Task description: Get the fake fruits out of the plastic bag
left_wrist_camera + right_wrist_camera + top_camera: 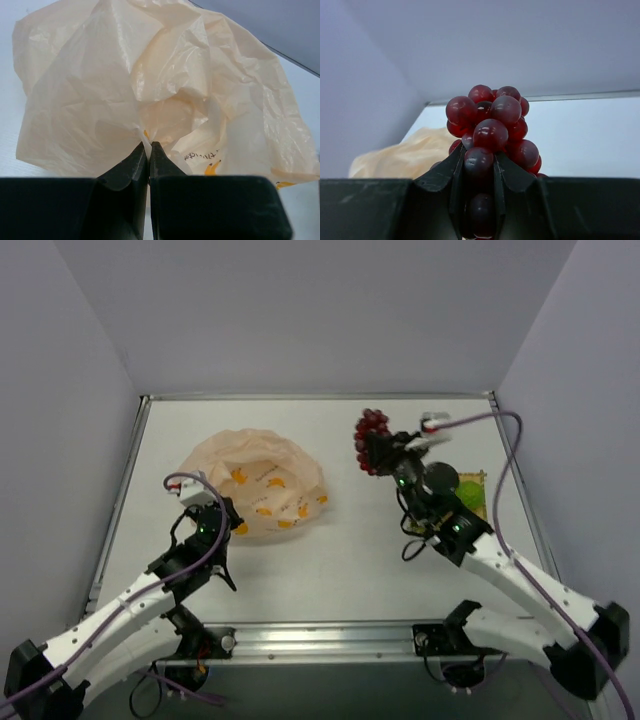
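The peach-beige plastic bag (pixel 257 483) with yellow banana prints lies crumpled on the table left of the middle; it fills the left wrist view (pixel 165 85). My left gripper (pixel 226 510) is shut on a fold of the bag's near edge (pixel 148 144). My right gripper (pixel 385 452) is shut on the dark red grape bunch (pixel 371 438) and holds it in the air right of the bag; the bunch sits between the fingers in the right wrist view (pixel 490 127). The green fruits and the mango-like one are mostly hidden.
A yellow woven mat (pixel 472 490) with something green on it lies at the right, partly behind my right arm. Grey walls close in the table on three sides. A metal rail (pixel 330 635) runs along the near edge.
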Robot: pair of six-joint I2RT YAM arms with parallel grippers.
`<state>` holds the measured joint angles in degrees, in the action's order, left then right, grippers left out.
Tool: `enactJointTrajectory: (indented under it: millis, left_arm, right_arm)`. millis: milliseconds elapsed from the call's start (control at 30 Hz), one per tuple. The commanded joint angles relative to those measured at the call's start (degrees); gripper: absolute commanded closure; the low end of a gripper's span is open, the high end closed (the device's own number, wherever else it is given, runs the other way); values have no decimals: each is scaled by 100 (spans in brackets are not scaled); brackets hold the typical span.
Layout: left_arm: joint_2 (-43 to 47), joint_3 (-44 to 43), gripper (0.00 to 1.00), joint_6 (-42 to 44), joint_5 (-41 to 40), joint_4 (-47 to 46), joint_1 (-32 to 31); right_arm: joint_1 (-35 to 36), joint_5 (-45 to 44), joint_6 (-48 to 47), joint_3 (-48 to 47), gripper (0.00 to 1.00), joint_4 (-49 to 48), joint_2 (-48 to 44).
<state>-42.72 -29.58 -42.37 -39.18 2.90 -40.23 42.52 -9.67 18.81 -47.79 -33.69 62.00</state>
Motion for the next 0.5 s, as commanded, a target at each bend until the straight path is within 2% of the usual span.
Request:
enactJointTrajectory:
  millis: [0,67,100,200,300,467]
  left_arm:
    - [-17,101,98,18,261,-832,339]
    - [-96,102,98,-8,436,-887,463]
    - [-96,102,98,-26,481,-905,498]
    - [-17,181,98,9,499,-1036,542]
    - [18,190,98,45,481,-1072,621]
    - [-114,260,98,53,639,-1247,674]
  right_arm:
    - [-568,-2324,709,287,100,1261,-1028]
    - [-849,-3369,1158,715,100,1942,-1486]
    - [-1121,-3549,1334,901,100,2407,-2002]
    - [-1526,-4180,1985,1411,100,3164,-2769]
    - [-1764,-4464,2398,1684,100,3604,-2974]
    - [-2371,-4544,3180,1878,100,4081,-2807]
